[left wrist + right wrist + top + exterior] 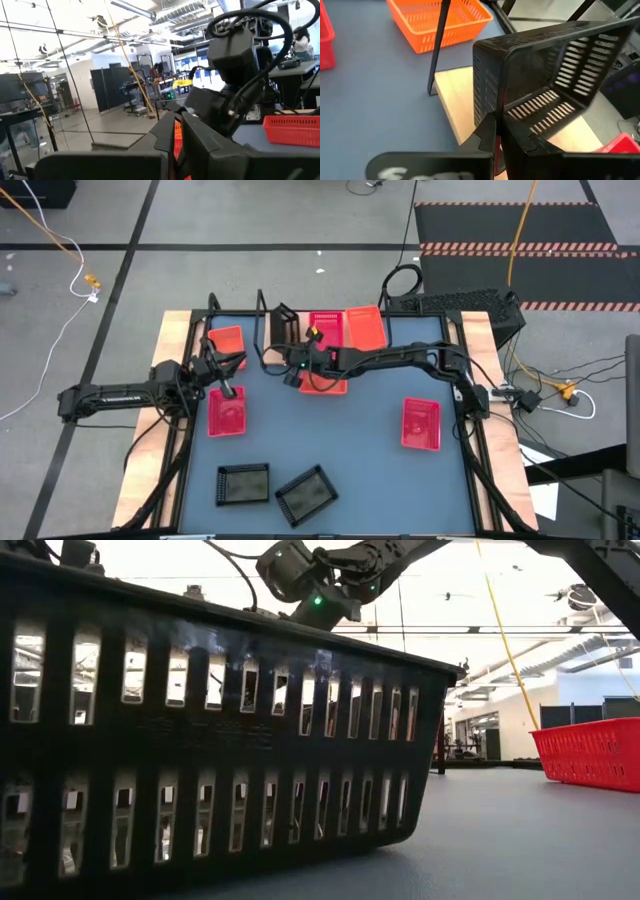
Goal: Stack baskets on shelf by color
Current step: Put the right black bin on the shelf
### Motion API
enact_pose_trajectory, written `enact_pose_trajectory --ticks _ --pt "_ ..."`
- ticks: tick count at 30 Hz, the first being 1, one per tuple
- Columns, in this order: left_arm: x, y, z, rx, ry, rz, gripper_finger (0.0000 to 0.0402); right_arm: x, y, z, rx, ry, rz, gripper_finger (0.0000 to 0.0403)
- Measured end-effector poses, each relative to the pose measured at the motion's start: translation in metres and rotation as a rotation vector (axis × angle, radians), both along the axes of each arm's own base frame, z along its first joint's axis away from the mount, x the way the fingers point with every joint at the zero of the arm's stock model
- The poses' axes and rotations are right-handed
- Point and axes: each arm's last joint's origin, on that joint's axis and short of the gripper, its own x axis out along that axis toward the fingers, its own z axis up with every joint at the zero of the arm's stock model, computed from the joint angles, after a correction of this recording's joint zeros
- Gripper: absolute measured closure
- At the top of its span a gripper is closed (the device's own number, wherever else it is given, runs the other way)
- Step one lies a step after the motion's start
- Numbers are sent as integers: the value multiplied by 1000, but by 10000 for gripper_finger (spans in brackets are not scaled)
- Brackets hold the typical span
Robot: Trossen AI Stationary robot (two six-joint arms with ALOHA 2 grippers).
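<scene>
– Blue desk (330, 450) first, since it was the biggest thing. What lay on it?

– Two black baskets (243, 483) sat side by side at the near edge. A red basket (420, 423) lay toward the right side and another red one (228, 415) toward the left. An orange basket (435, 20) stood on the desk just beyond the end of the shelf (452, 100).

– And the shelf itself?

– Its pale wooden plank ran along the far side of the desk, with a thin black upright wire (437, 50) at its end. A third black basket (545, 75) hung tilted above that plank, clear of the wood.

– Held by what?

– The right gripper (497, 130) was clamped on that basket's wall, the wall pinched between its two dark fingers.

– Where was the other arm?

– The left gripper (224, 385) hung in the air, well above the left-hand red basket. Its fingers were closed.
</scene>
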Motion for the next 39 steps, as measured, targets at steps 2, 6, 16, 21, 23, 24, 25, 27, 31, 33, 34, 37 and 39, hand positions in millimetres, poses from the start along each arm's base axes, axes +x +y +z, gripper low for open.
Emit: enact_pose_trajectory --ticks 2,6,16,21,23,24,25,27,31,33,34,37,39 --pt "0 0 -1 -2 8 0 364 0 0 0 0 0 0 399" --pt "0 0 -2 -11 14 -3 364 0 -1 -3 1 14 -2 398" --pt "0 0 -2 -23 10 -6 364 -1 -2 -3 23 7 -25 343" --pt "0 0 -2 -23 10 -6 364 -1 -2 -3 19 9 -23 310" --pt "0 0 -2 -23 10 -6 364 -1 -3 -3 15 9 -19 302" --pt "0 0 -2 -23 11 -6 364 -1 -3 -3 12 12 -17 299" --pt "0 0 -2 -23 11 -6 364 -1 -3 -3 10 14 -15 297" --pt "0 0 -2 -23 11 -6 364 -1 -1 -3 5 20 -8 294" --pt "0 0 -2 -23 11 -6 364 -1 5 -3 -5 35 12 294" --pt "1 0 -2 -23 13 -6 364 0 10 -3 -16 40 33 294" --pt "1 0 -2 -23 15 -6 364 0 13 0 -27 41 47 294" --pt "1 0 -3 -23 18 -5 364 2 19 9 -85 18 97 294" --pt "1 0 -2 -19 19 -5 364 6 21 15 -143 -4 144 294"
